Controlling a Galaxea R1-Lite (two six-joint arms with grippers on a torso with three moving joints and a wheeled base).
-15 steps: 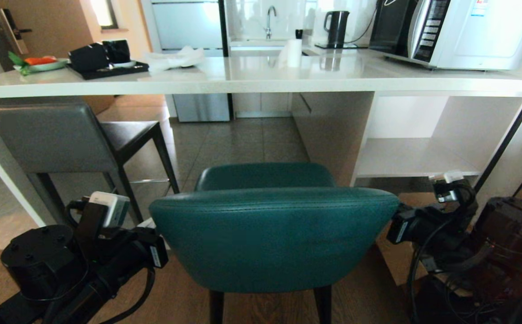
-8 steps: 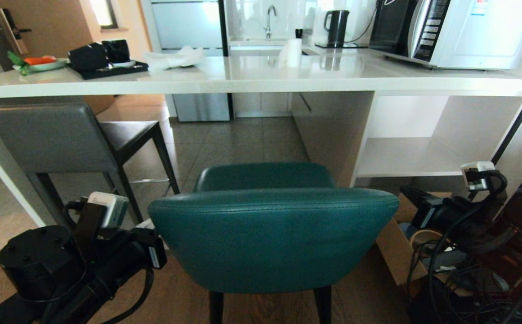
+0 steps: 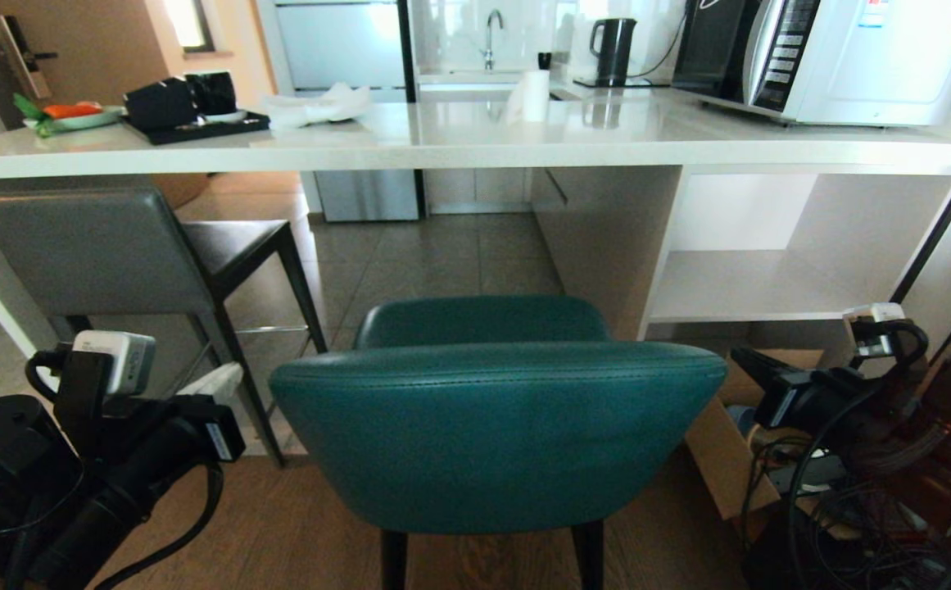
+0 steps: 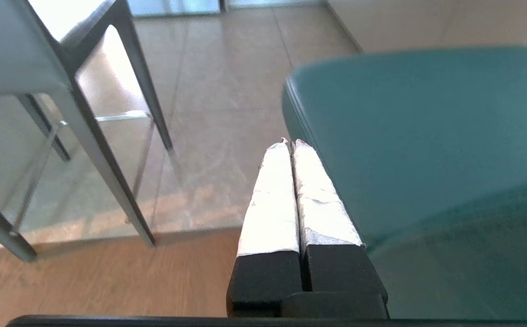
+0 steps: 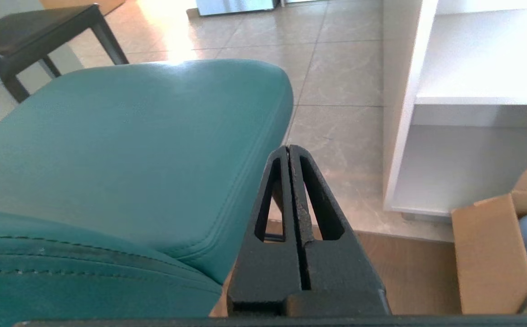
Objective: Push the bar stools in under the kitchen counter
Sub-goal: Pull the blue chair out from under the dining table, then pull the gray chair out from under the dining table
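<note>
- I see the teal stool [image 3: 495, 426] standing just short of the kitchen counter [image 3: 459, 139], grey stool [image 3: 115, 254] to its left.
- My left gripper [image 4: 290, 145] and right gripper [image 5: 289, 150] flank it, both closed, empty.

I get bright daylight from the far window, glare on the glossy white desk [image 3: 475, 135] (edges bow), left wrist view blurred.

I count two bar stools: one teal stool [image 3: 495, 426] before me and one grey stool [image 3: 106, 250] at the kitchen counter [image 3: 475, 143]. On its top: one microwave [image 3: 835, 57], two black cups [image 3: 180, 98], one paper roll [image 3: 535, 96].
</note>
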